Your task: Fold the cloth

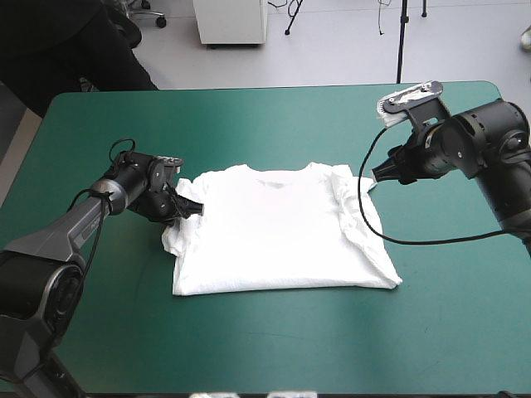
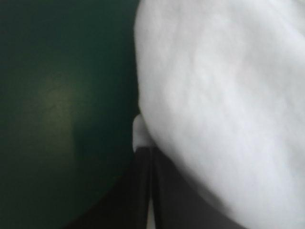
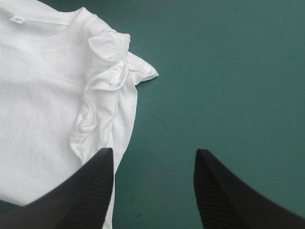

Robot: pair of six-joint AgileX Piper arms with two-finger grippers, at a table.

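Observation:
The white T-shirt lies spread flat, collar toward the far edge, in the middle of the teal-green table. My left gripper is low at the shirt's left sleeve. In the left wrist view its black fingers meet, all but shut, with a sliver of white cloth between them. My right gripper hovers just beside the right sleeve, open. In the right wrist view it stands over bare cover, one fingertip at the edge of the shirt. The right sleeve is bunched in wrinkles.
The shirt's right side is rumpled along its length. Teal-green cover runs wide between the shirt's hem and the table's near edge, and a band lies between the collar and the far edge.

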